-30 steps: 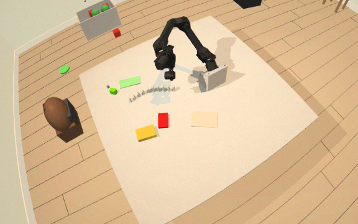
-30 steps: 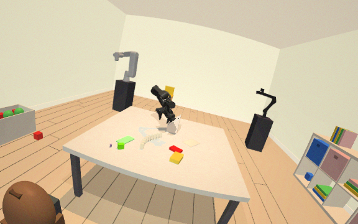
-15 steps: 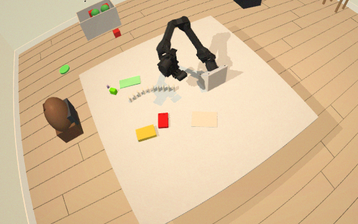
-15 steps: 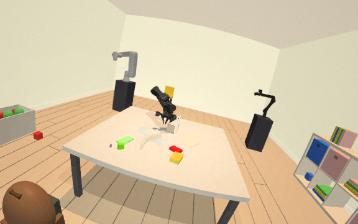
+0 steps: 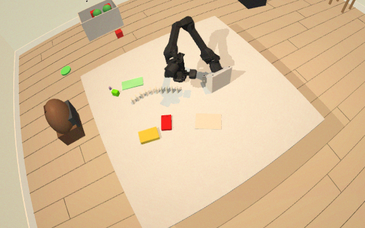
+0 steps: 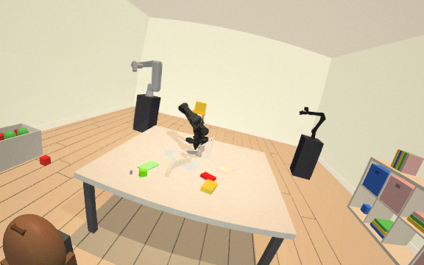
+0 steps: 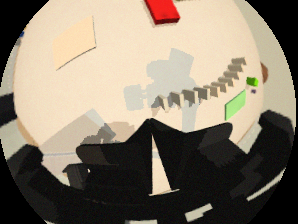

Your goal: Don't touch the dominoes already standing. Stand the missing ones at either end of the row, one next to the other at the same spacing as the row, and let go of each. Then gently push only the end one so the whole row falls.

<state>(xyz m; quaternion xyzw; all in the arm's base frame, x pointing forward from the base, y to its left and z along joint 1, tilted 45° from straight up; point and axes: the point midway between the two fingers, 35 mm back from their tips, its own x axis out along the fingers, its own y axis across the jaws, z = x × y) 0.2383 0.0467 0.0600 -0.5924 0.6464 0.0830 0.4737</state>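
Observation:
A curved row of several cream dominoes (image 5: 167, 90) (image 6: 178, 162) (image 7: 189, 96) stands upright on the table. In the wrist view it runs from the middle to the upper right, and its near-end domino (image 7: 163, 103) stands turned a little. No loose domino can be made out. My gripper (image 5: 179, 80) (image 7: 149, 121) is shut and empty, its tips together. It hangs above the table by the near end of the row, on the side away from the red block. The height of the tips above the table is hard to tell.
A pale box-like stand (image 5: 222, 80) is beside the arm's base. A light green slab (image 5: 132, 83) (image 7: 235, 105) and a green cube (image 5: 115, 92) (image 7: 252, 81) lie by the far end. A red block (image 5: 166, 122), a yellow block (image 5: 149, 135) and a tan mat (image 5: 208, 121) lie across the row.

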